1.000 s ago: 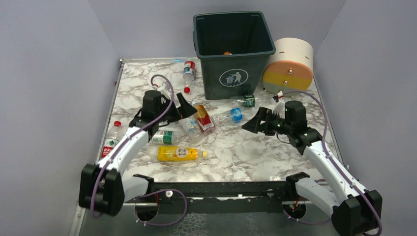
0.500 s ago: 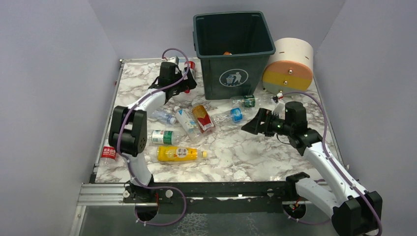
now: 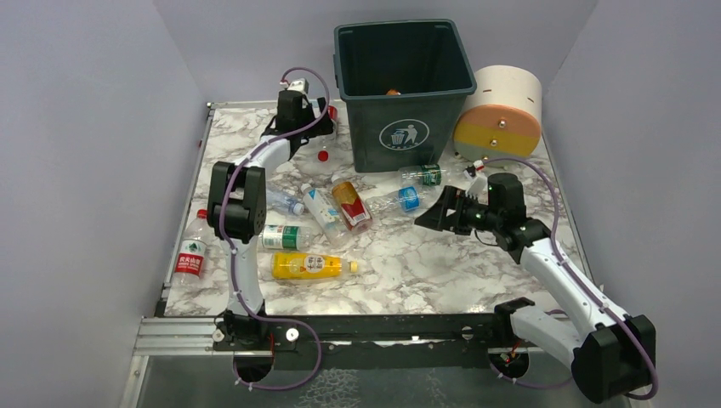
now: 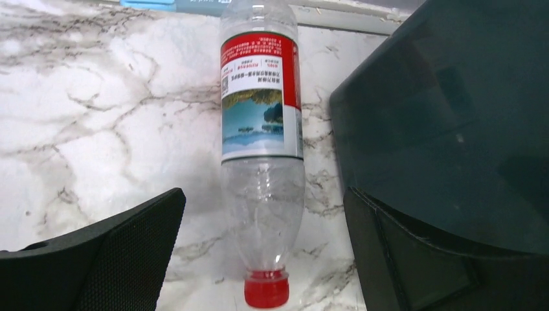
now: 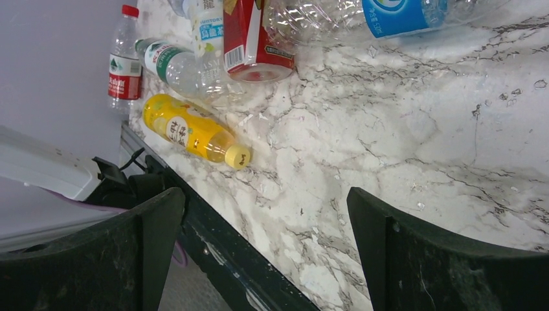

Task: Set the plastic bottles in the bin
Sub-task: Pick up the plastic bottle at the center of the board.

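Observation:
The dark green bin (image 3: pixel 404 93) stands at the back of the marble table. My left gripper (image 3: pixel 320 126) is open beside the bin's left wall (image 4: pixel 453 116), low over a clear red-labelled bottle (image 4: pixel 262 129) that lies between its jaws with the red cap toward the camera. My right gripper (image 3: pixel 429 217) hangs open and empty over bare marble right of centre. Several bottles lie mid-table: a yellow-orange one (image 3: pixel 306 266), a red-and-gold one (image 3: pixel 351 204), a blue-labelled one (image 3: pixel 400 200) and a green-labelled one (image 3: pixel 429 175).
A cream-and-orange cylinder (image 3: pixel 502 110) lies right of the bin. The red-labelled bottle's cap (image 3: pixel 323 155) sits by the bin's front left corner. Another red-labelled bottle (image 3: pixel 191 251) lies at the left table edge. Grey walls close both sides; a black rail (image 3: pixel 374 327) runs along the front.
My left arm has swung from the middle of the table out to the back left, ending over the red-labelled bottle by the bin. The right gripper has edged slightly left.

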Motion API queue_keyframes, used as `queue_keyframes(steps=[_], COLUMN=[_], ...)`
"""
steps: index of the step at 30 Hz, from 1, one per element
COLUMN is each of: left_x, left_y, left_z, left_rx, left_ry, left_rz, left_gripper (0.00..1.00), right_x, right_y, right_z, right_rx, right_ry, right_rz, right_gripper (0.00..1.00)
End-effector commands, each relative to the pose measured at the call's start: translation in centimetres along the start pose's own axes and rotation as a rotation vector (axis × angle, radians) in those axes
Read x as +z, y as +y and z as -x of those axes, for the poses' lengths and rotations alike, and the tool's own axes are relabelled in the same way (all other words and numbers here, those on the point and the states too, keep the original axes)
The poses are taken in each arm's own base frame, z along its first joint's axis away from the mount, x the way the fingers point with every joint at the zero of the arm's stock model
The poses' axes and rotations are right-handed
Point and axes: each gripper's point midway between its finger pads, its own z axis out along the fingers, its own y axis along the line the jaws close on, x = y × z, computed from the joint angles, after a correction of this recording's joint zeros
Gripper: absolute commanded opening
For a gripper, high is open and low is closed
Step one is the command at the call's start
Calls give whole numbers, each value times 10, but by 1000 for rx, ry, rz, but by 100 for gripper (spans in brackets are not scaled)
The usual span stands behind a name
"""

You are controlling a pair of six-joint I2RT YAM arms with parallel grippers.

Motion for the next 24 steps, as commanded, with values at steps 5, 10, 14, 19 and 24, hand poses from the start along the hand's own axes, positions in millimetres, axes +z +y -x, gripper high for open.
queue_keyframes(steps=[5,10,14,19,24], left_x=[36,51,59,68,72], left_y=[-3,-4,-9,-12,-10], left_z=[3,-6,-9,-10,-16], left_rx=[55,58,71,62,63], left_ry=[-39,-19,-16,-18,-4], left_rz=[-37,-48,-42,-57,-50], left_gripper=[99,99,99,97,91], right_x=[9,12,13,13,12], right_y=[0,-2,-2,-2,-4], right_z=[-1,-3,-4,-4,-6], right_rx=[22,36,42,45,54], right_ry=[14,23,27,31,26], right_rz=[39,39,42,39,35], right_gripper=[100,100,99,100,100])
